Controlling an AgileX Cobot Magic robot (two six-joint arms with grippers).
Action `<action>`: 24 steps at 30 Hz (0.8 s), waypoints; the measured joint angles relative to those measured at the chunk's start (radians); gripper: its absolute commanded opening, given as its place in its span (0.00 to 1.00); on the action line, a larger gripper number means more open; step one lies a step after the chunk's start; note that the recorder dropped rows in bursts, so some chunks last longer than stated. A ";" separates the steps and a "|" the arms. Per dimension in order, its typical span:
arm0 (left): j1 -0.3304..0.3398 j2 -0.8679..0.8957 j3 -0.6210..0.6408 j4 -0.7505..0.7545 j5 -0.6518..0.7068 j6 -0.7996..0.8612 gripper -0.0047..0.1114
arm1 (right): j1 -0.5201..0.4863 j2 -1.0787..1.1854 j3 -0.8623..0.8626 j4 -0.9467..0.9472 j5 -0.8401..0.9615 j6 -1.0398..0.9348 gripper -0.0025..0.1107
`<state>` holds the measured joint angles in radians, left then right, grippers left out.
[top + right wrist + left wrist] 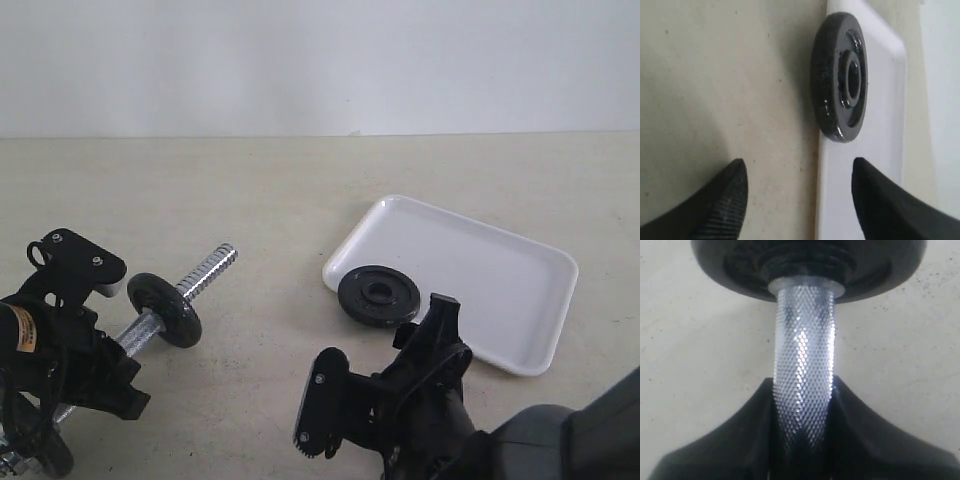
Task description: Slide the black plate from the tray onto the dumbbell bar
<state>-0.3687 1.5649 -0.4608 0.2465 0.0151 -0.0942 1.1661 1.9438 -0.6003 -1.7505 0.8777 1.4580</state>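
Observation:
The black plate lies on the near left corner of the white tray, overlapping its rim. My right gripper is open just short of the plate, with one finger over the table and the other over the tray. It holds nothing. The dumbbell bar slants up at the left with two black discs on it. Its threaded end is bare. My left gripper is shut on the bar's knurled middle, between the discs.
A beige tabletop runs back to a pale wall. Between the bar's free end and the tray lies bare table. The right arm's dark body fills the near right corner.

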 measured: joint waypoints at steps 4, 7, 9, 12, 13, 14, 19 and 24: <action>0.000 0.000 0.000 0.000 0.000 0.000 0.08 | 0.000 0.003 -0.031 0.003 -0.027 -0.015 0.53; 0.000 0.000 0.000 0.000 0.000 0.000 0.08 | 0.000 0.008 -0.049 0.003 -0.037 -0.038 0.53; 0.000 0.000 0.000 0.000 0.000 0.000 0.08 | 0.000 0.008 -0.051 0.003 -0.037 -0.043 0.53; 0.000 0.000 0.000 0.000 0.000 0.000 0.08 | -0.011 0.008 -0.051 -0.001 -0.041 -0.047 0.53; 0.000 0.000 0.000 0.000 0.000 0.000 0.08 | -0.015 0.008 -0.051 -0.001 -0.043 -0.047 0.53; 0.000 0.000 0.000 0.000 0.000 0.000 0.08 | -0.021 0.008 -0.051 -0.003 -0.043 -0.048 0.53; 0.000 0.000 0.000 0.000 0.000 0.000 0.08 | -0.031 0.008 -0.051 -0.003 -0.045 -0.051 0.53; 0.000 0.000 0.000 0.000 0.000 0.000 0.08 | -0.033 0.008 -0.051 -0.005 -0.050 -0.048 0.53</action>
<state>-0.3687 1.5649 -0.4608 0.2465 0.0151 -0.0942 1.1326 1.9519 -0.6508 -1.7555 0.8274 1.4105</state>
